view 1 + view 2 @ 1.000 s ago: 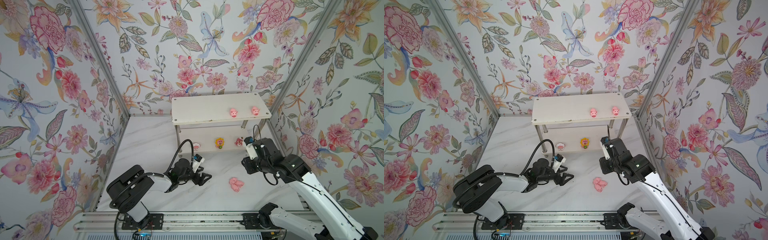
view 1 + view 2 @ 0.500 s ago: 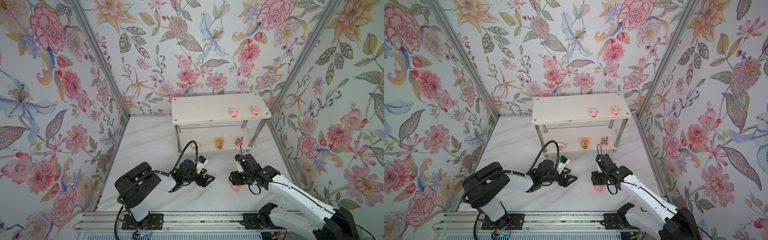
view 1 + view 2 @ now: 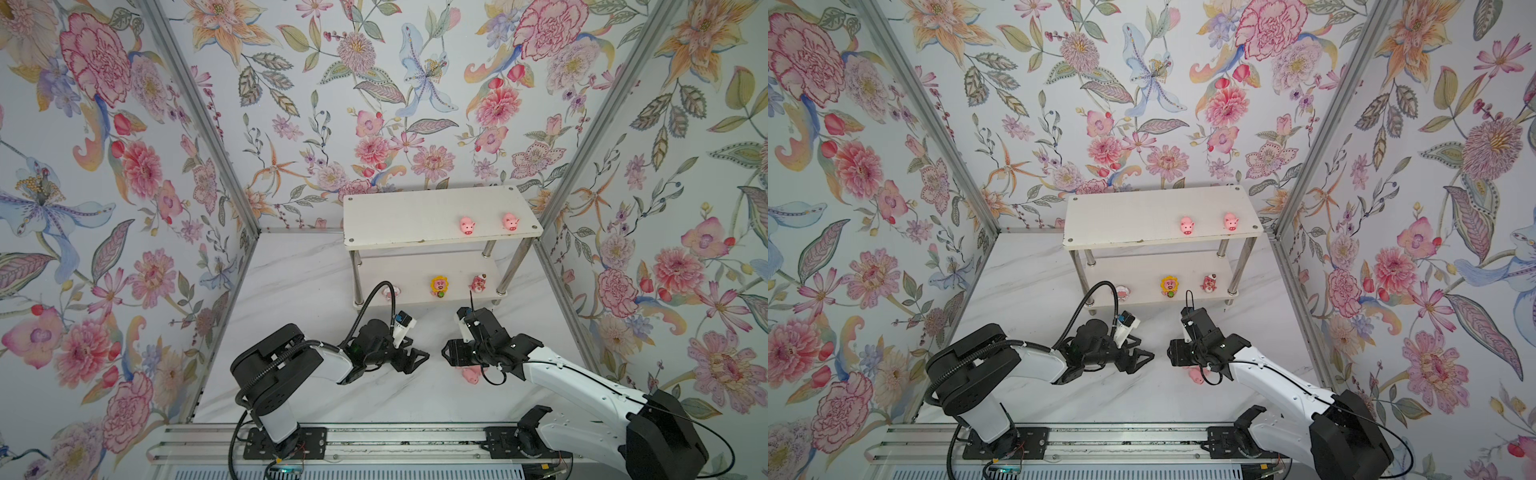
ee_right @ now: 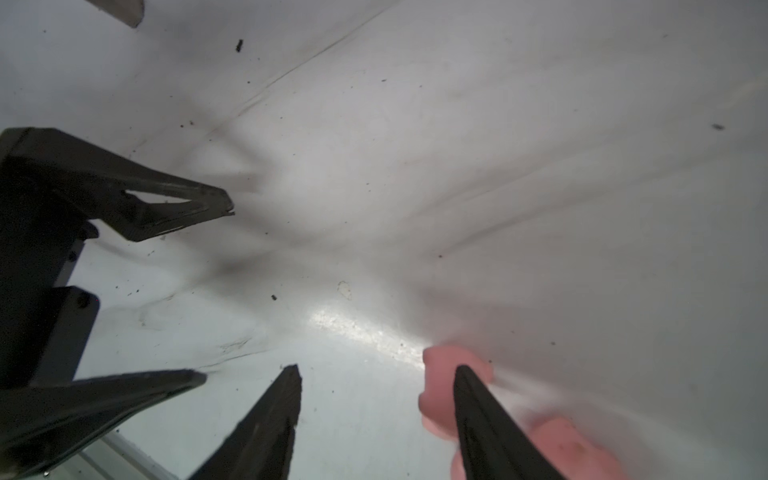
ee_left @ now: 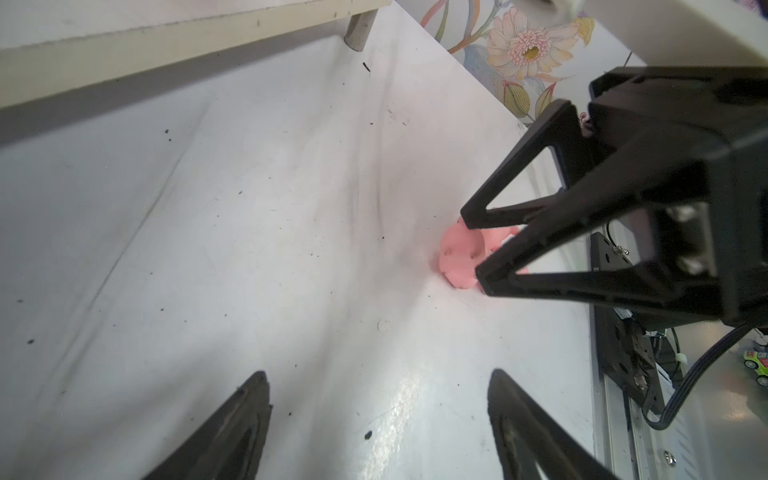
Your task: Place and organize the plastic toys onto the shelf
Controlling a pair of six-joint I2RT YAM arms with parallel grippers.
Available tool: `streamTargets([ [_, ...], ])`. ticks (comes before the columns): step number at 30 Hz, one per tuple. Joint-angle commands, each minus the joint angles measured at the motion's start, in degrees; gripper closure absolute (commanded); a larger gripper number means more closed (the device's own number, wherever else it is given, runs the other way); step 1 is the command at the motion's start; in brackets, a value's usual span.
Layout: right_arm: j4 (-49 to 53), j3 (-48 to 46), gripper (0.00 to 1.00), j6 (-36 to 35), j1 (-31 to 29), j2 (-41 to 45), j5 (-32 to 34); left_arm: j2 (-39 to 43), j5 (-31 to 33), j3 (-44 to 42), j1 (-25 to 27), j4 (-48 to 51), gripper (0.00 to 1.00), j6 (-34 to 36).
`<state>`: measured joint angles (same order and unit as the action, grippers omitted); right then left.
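While the left gripper (image 3: 419, 362) lies low before the shelf (image 3: 415, 216), jaws spread and empty, the right gripper (image 3: 444, 354) faces it. Its jaws stand apart over a pale pink pig (image 3: 471, 376) there.

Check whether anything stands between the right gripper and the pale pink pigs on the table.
Nothing visible does. The right gripper is at the pale pink plastic pigs on the white table, jaws open, one finger crossing the nearest pig in the right wrist view. The left gripper hovers apart, jaws open, not between them.
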<state>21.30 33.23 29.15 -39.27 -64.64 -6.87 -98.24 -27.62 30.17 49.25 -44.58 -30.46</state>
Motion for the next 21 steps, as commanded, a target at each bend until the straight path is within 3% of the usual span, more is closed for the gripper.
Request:
streamTargets([
  [1, -2.5, -1.9, 0.4, 4.7, -4.8, -1.9, -0.5, -0.9, 0.8, 1.2, 0.5, -0.3, 0.17, 0.9],
  [6, -4.9, -1.2, 0.4, 7.8, -11.0, -4.8, 0.7, -0.8, 0.3, 0.9, 0.0, -0.3, 0.17, 1.0],
  [13, 1.5, 4.2, 0.43, 5.5, -11.3, 2.5, 4.3, 0.4, 0.9, 0.3, -0.2, 1.4, 0.17, 1.9],
  [14, 3.5, 4.8, 0.48, 4.9, -11.0, 3.8, 5.4, 0.5, 1.0, 0.1, -0.2, 1.5, 0.17, 2.0],
  [18, 8.3, 3.3, 0.95, 2.9, -6.4, 7.7, 6.0, 0.7, 1.2, -0.2, -0.2, 1.4, 0.17, 2.3],
  [19, 8.5, 2.3, 1.0, 2.7, -4.8, 8.0, 5.3, 0.6, 1.2, -0.3, -0.4, 1.3, 0.17, 2.3],
  [21, 8.4, 0.4, 1.0, 2.4, -2.0, 8.3, 4.5, 0.4, 1.0, -0.4, -0.2, 0.7, 0.17, 1.9],
])
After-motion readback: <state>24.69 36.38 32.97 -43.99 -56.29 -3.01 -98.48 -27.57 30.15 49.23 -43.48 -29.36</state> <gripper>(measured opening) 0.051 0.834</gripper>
